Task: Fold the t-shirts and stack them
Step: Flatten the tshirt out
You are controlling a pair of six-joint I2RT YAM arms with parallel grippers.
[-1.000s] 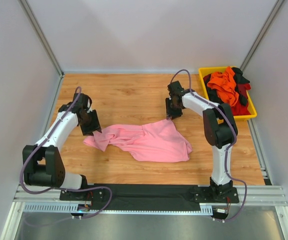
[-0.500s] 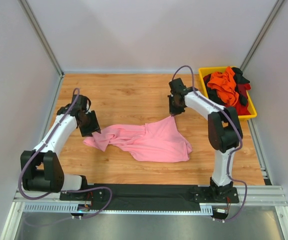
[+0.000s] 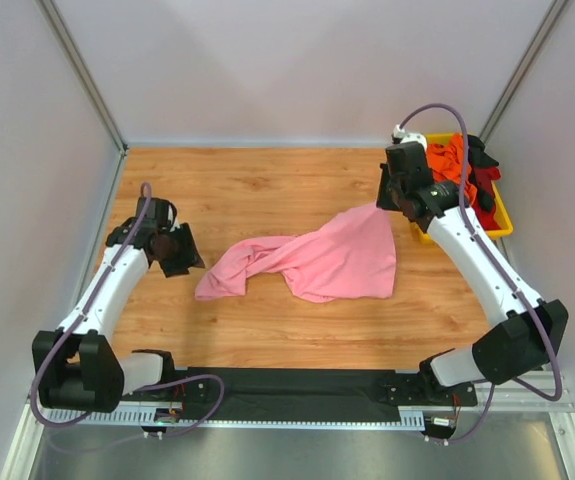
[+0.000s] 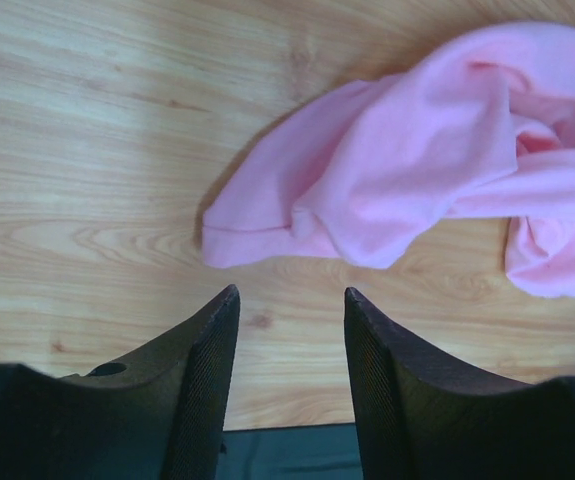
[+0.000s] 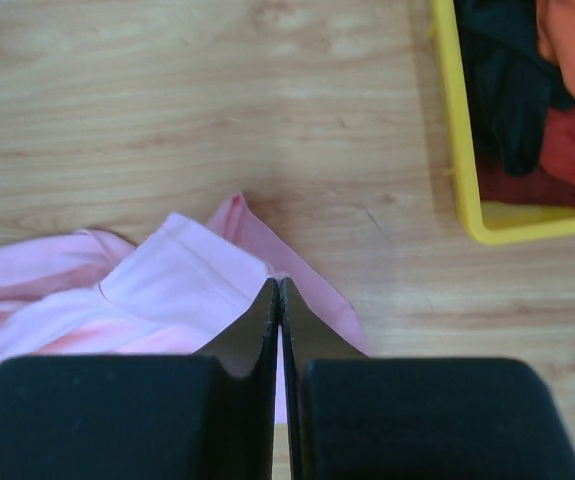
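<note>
Right wrist view: the right gripper has its 2 fingers pinched tight on an edge of the pink t-shirt, and the rest trails left across the wooden table (yellow bin of other t-shirts sits nearby). The left gripper is partly open and empty, with the shirt's bunched end just ahead of its fingertips, not touching.

crumpled light pink t-shirt lies centrally, corner raised; orange, red and black t-shirts heaped far right.
</note>
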